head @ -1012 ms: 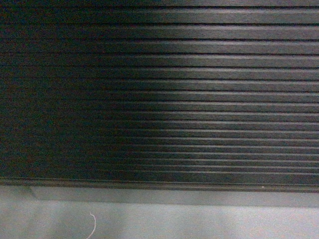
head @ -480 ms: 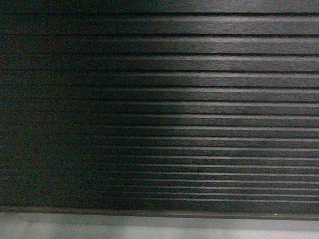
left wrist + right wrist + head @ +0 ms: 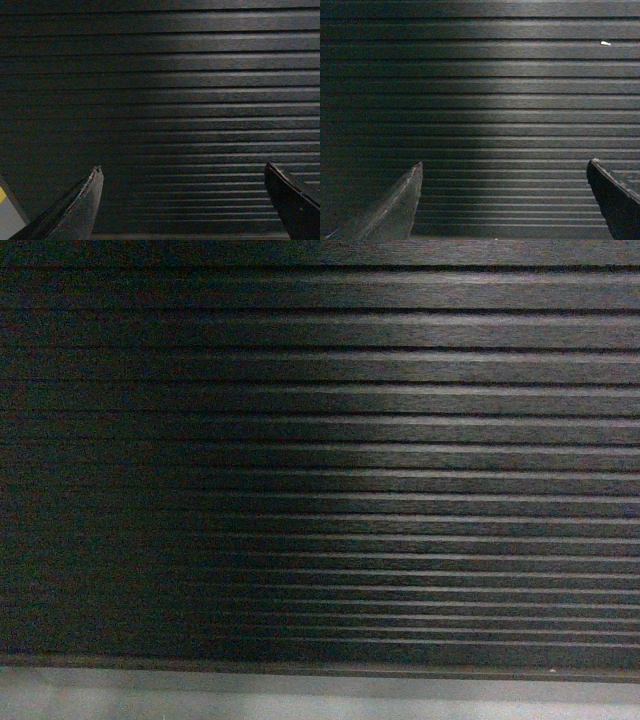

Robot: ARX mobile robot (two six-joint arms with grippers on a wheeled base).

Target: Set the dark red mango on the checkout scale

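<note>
Three views, one thing filling nearly all of each: the ribbed dark front of the checkout (image 3: 400, 440). Horizontal ribs stacked from top edge to bottom, closely packed lower down, too fine and dim there to count with confidence. Brighter on the right half of the head view, falling into shadow on the left.

One grey plinth (image 3: 300, 695) as a single pale strip along the bottom of the head view, directly below the lowest rib. No tabletop surface visible from any camera, only the vertical front.

Two dark fingertips (image 3: 82, 205) in the left wrist view, one rising from the lower left, the other cut by the lower right corner. Left jaws released, spread wide, holding nothing; only ribbed panel (image 3: 180, 125) between them. One small grey wedge with a yellow patch (image 3: 4, 207) at the far lower left edge, too cropped to identify.

Two more fingertips (image 3: 405, 202) in the right wrist view, same layout: one at lower left, one at lower right. Right jaws likewise released and spread wide, grasping nothing, ribbed panel (image 3: 500, 125) showing through the gap. One tiny white speck (image 3: 605, 43) on an upper rib near the right edge.

Four fingertips in all, two pairs of jaws, both apart from the panel as far as can be judged.

Dark red mango and scale: not visible in any of the three views, so position cannot be told.
</note>
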